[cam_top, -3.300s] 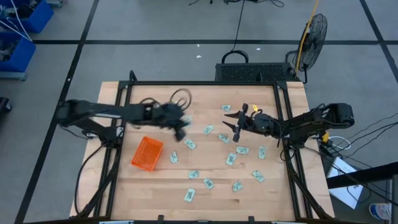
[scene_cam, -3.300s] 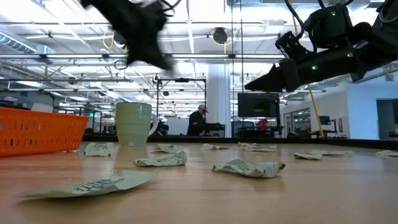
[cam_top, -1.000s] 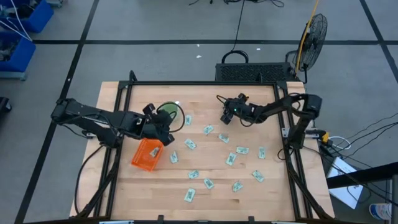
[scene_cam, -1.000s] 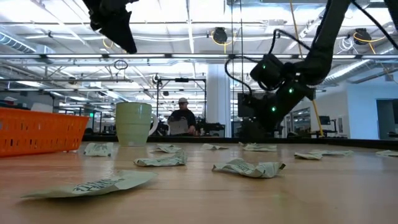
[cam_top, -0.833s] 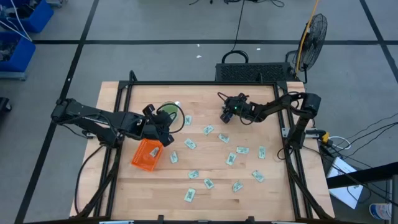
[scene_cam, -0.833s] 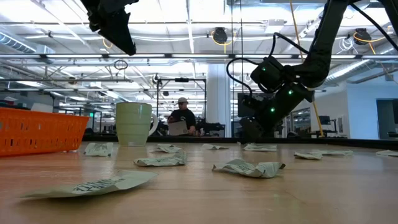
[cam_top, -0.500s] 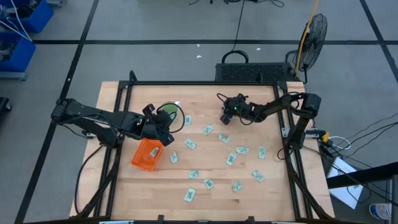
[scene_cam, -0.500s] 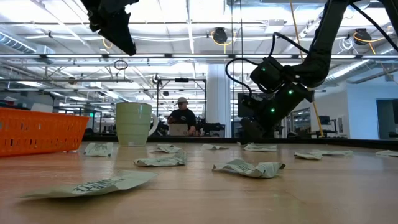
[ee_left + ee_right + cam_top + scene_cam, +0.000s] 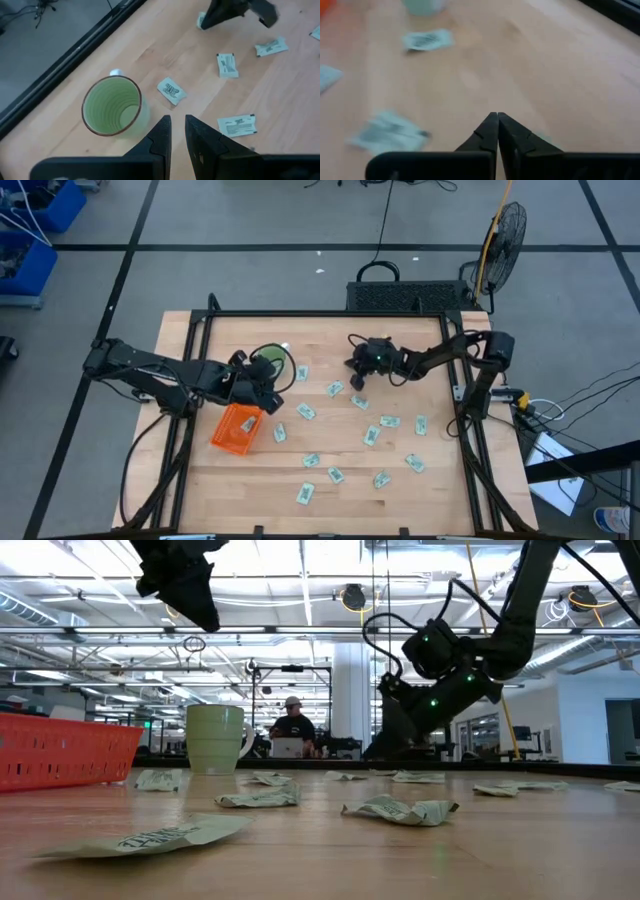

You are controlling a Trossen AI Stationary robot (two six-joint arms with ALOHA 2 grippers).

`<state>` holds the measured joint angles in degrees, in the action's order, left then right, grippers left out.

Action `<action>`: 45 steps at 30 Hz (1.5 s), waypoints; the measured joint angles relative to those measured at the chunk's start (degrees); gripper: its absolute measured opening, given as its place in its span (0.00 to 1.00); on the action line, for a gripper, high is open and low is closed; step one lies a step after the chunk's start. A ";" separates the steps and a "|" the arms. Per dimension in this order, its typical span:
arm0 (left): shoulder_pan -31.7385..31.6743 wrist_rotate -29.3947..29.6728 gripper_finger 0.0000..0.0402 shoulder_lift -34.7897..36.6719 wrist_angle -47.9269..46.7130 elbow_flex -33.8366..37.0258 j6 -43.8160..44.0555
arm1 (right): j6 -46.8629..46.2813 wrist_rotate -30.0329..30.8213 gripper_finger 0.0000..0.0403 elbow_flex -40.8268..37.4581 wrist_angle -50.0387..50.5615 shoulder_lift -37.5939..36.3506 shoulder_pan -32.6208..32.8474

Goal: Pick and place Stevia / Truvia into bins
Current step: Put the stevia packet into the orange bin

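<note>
green-printed white paper sweetener packets (image 9: 305, 411) lie scattered over the wooden table (image 9: 400, 480). right gripper (image 9: 353, 364), fingers pressed together on nothing visible, sits low among the far packets. left gripper (image 9: 266, 394), slightly parted and empty, hovers between the green round cup (image 9: 266, 366) and the orange plastic bin (image 9: 236, 428).

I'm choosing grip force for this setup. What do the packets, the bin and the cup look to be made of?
Packets: thin paper, matte; they lie creased and crumpled.
Bin: likely plastic, bright orange; its wall shows a moulded lattice of small openings.
Cup: pale green, smooth, faint rings inside; ceramic or plastic, cannot tell which.
</note>
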<state>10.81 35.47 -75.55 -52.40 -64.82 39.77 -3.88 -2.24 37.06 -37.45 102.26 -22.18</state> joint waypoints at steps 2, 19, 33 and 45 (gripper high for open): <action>0.13 -0.72 0.15 -0.18 0.17 0.00 -0.27 | 1.60 2.14 0.02 0.00 0.13 -0.02 1.22; 0.14 -2.65 0.15 -6.03 -0.03 0.02 -2.19 | 6.83 13.04 0.42 0.02 5.31 -0.74 6.15; 0.13 -2.61 0.15 -5.92 0.00 0.02 -3.48 | 5.19 21.57 0.38 0.02 7.68 -0.76 7.44; 0.13 -2.43 0.15 -5.92 0.05 0.01 -3.48 | 4.39 21.51 0.36 0.06 4.89 1.66 6.00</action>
<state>10.94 33.04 -81.47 -52.36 -64.81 36.29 0.51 19.27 37.12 -32.56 103.92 -16.19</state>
